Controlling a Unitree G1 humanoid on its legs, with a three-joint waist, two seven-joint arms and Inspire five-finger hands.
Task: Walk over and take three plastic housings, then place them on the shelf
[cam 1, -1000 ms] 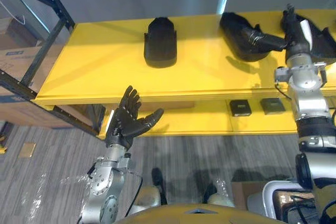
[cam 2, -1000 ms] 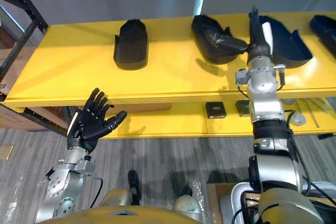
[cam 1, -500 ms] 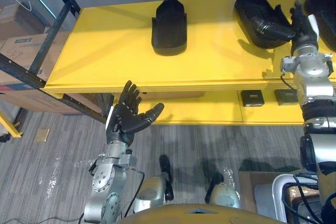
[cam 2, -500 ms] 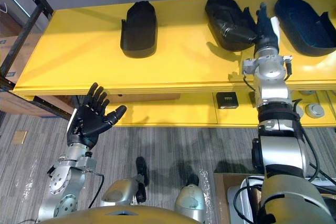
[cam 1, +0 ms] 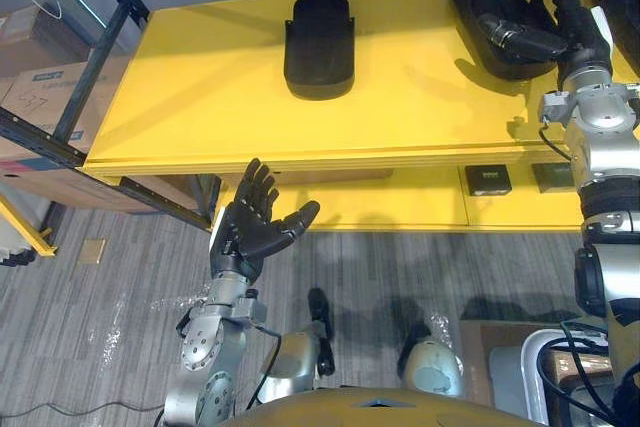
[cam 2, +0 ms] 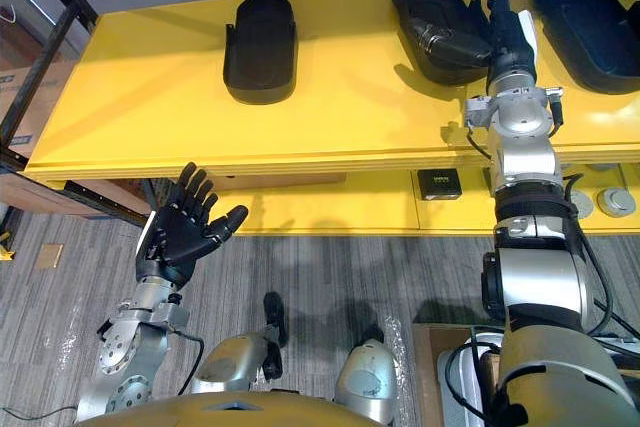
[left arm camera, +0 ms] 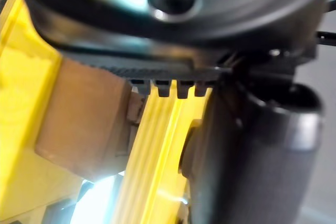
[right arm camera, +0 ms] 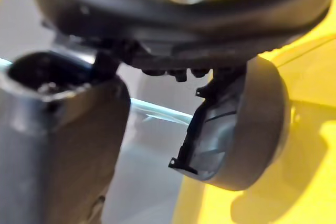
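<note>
Fingers (cam 1: 256, 185) of my left hand (cam 1: 243, 235) are spread wide, palm inward and empty, below the shelf's (cam 1: 200, 97) front edge and over the floor (cam 1: 100, 327). My right hand (cam 2: 505, 47) is up on the shelf with its fingers straight and its thumb (cam 2: 455, 42) stretched out sideways over the middle housing (cam 2: 430, 2). I cannot tell whether the thumb touches it.

All three housings lie on the yellow top board: the left housing (cam 2: 260, 42) well apart from the other two, the right housing (cam 2: 585, 12) just past my right hand. A black rack (cam 1: 100, 57) and cardboard boxes (cam 1: 40, 97) stand to my left. On the lower board (cam 2: 330, 209) lie two small dark boxes (cam 2: 437, 183) and two round parts (cam 2: 600, 203).

My right forearm hides part of the lower board. In the left eye view the right housing is cut off at the edge. In my right wrist view a housing (right arm camera: 236, 129) shows apart from my thumb; which one, I cannot tell.

Against half a second ago the whole view has shifted a little, so the camera moved; both hands keep their poses
</note>
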